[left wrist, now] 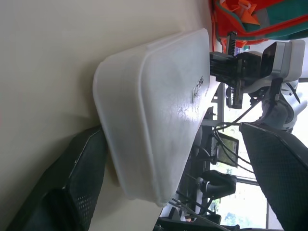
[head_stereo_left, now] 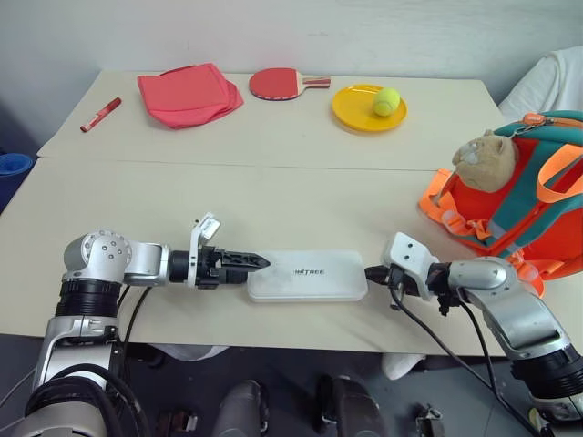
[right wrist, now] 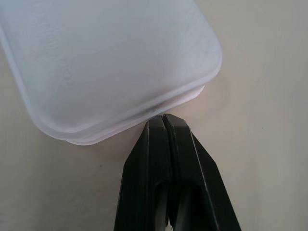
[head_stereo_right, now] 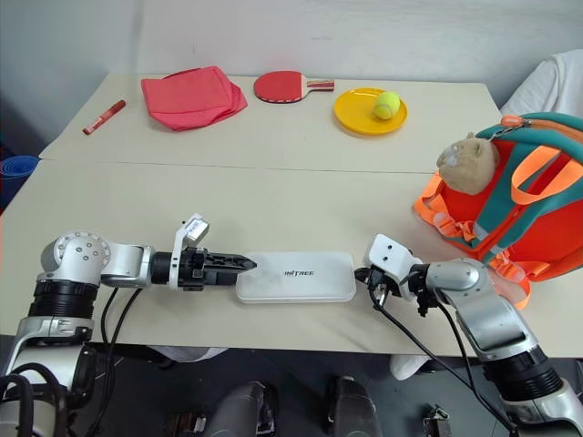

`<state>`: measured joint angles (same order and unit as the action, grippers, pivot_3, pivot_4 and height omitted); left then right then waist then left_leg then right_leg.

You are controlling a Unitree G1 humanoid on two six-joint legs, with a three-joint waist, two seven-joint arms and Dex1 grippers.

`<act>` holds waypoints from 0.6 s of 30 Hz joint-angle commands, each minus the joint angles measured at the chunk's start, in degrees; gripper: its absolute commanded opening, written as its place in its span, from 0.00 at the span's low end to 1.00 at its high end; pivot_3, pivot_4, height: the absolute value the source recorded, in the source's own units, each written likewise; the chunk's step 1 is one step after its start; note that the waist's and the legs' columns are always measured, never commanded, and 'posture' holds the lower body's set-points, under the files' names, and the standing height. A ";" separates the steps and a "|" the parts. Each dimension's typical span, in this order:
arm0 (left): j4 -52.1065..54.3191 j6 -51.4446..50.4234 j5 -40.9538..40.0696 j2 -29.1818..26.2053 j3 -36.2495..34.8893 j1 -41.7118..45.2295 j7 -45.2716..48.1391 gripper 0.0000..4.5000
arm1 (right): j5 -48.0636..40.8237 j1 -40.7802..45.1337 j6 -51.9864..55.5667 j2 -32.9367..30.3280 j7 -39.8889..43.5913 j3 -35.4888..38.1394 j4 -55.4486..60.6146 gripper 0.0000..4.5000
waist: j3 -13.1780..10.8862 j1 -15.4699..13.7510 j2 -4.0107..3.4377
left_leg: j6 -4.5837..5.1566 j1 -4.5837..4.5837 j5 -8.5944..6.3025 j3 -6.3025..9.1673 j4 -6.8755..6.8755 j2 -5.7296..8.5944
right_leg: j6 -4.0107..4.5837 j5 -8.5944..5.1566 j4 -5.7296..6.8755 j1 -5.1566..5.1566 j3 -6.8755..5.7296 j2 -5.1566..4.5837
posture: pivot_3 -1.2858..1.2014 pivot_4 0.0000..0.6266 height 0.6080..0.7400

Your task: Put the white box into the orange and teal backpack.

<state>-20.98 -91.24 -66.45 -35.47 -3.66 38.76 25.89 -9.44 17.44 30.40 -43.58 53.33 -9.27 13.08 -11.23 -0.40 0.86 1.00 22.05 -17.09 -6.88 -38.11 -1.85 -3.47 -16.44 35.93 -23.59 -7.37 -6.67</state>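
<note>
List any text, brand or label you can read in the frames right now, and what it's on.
"UNITREE" (first letters faint): small dark lettering on the lid of the white box, lying on the table between the two grippers.
Red marker: any print is too small to read.
Nothing else legible.

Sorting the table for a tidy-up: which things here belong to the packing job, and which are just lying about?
For the job:
white box
backpack

Lying about:
pink pouch
table tennis paddle
yellow plate
tennis ball
red marker
</note>
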 commanded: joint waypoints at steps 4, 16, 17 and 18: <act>-0.46 -1.26 -6.70 3.37 0.93 -2.50 -7.71 0.81 | -0.16 0.13 0.08 1.43 0.12 -1.53 1.94 0.00 | 0.01 0.14 0.02 | 0.00 0.00 0.00 0.00 0.00 -0.01 | 0.00 0.00 -0.01 0.00 0.00 0.01 | 0.52 0.24 1.00; 4.23 -1.05 -13.16 6.22 -5.90 -2.55 -9.46 0.28 | -5.99 -7.71 -2.39 2.92 -0.95 7.33 5.64 0.00 | 0.14 -0.44 0.27 | -0.03 0.04 0.01 0.04 -0.01 0.00 | 0.00 0.00 -0.05 0.01 -0.04 0.03 | 0.52 0.24 1.00; 8.50 0.07 -12.31 4.76 -5.82 -3.62 -6.05 0.28 | -8.60 -10.20 -1.48 3.60 -1.29 10.37 7.63 0.04 | 0.13 -0.45 0.28 | -0.04 0.08 0.00 0.04 0.01 0.00 | 0.00 0.00 -0.06 -0.03 -0.04 0.04 | 0.52 0.24 1.00; 12.68 2.42 -10.80 3.24 -5.26 -4.89 -2.21 0.28 | -10.27 -12.78 -0.96 4.18 -2.08 13.23 9.28 0.08 | 0.12 -0.46 0.28 | -0.05 0.12 0.01 0.04 0.04 -0.02 | 0.00 0.00 -0.06 -0.08 -0.04 0.07 | 0.52 0.24 1.00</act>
<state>-14.71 -91.12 -77.30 -30.56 -7.71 33.96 17.97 -16.06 6.22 28.95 -39.57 52.03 -0.98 18.59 -11.10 -0.85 1.14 0.92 22.21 -17.07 -6.84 -38.05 -1.89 -3.47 -16.44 35.88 -23.71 -7.41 -6.57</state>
